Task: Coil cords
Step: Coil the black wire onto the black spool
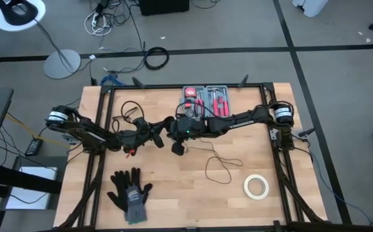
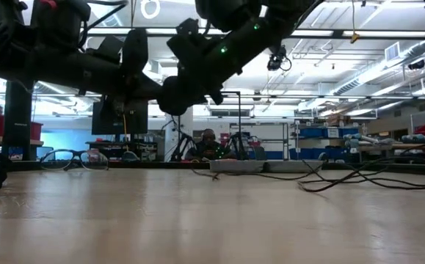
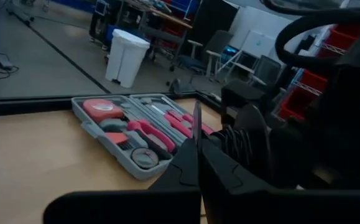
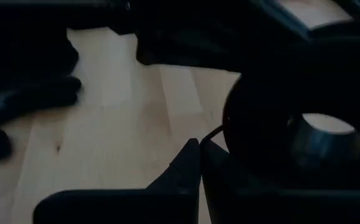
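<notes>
My two tools meet above the middle of the wooden counter (image 1: 192,193), nearly tip to tip. My left tool (image 1: 155,136) has its fingers pressed together, as my left wrist view shows, the two dark tips meeting in a thin seam. My right tool (image 1: 171,131) is also pressed together, its tips closed to a narrow line in my right wrist view; whether a strand of the cord is pinched between them I cannot tell.

The thin black cord (image 1: 219,162) trails away from my right tool toward the near edge of the counter, lying there in a loose open loop. A pair of dark-framed glasses lies on the far side of my left tool. The round black puck (image 4: 291,134) fills much of my right wrist view, close beside that tool's tips, with a thin strand meeting its edge.

Beyond my right tool, at the far edge of the counter, an open grey tool case (image 1: 206,100) holds red-handled tools. A white tape roll (image 1: 256,186) lies well off on my right tool's near side, and a pair of dark gloves (image 1: 130,191) lies near the counter's front edge, on the near side of my left tool.
</notes>
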You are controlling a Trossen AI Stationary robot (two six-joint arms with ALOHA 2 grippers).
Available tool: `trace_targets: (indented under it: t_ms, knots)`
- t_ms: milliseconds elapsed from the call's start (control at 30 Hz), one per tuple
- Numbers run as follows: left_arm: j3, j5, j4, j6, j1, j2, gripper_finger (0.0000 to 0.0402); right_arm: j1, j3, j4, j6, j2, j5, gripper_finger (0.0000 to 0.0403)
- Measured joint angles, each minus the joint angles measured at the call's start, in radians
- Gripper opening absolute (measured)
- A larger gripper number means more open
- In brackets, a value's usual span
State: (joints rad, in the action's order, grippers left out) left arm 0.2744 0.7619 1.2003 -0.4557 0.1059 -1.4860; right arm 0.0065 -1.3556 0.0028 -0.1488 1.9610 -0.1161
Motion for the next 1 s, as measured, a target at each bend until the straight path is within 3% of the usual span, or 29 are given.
trace_targets:
  t_ms: [267,467,600,767,867,1000]
  knots:
    - [0.001,0.012,0.047,-0.003,-0.002,0.002,0.0,0.013,0.051,-0.079,-0.034,-0.004,0.017,0.0024]
    - [0.001,0.012,0.071,0.0,-0.002,0.002,0.0,0.034,0.239,0.134,-0.119,-0.009,0.015,0.0035]
    - [0.0,0.007,0.124,0.031,-0.002,0.001,0.0,0.036,0.398,0.154,-0.268,-0.041,0.021,0.0032]
    - [-0.029,-0.02,0.233,0.063,-0.001,-0.002,0.0,0.05,0.593,0.086,-0.431,-0.217,0.023,0.0019]
    - [-0.06,-0.001,0.359,0.063,-0.002,0.005,0.0,0.072,0.686,-0.084,-0.5,-0.378,0.012,0.0011]
    - [-0.091,-0.019,0.361,0.084,0.0,0.033,0.0,0.103,0.728,-0.388,-0.594,-0.623,-0.07,0.0004]
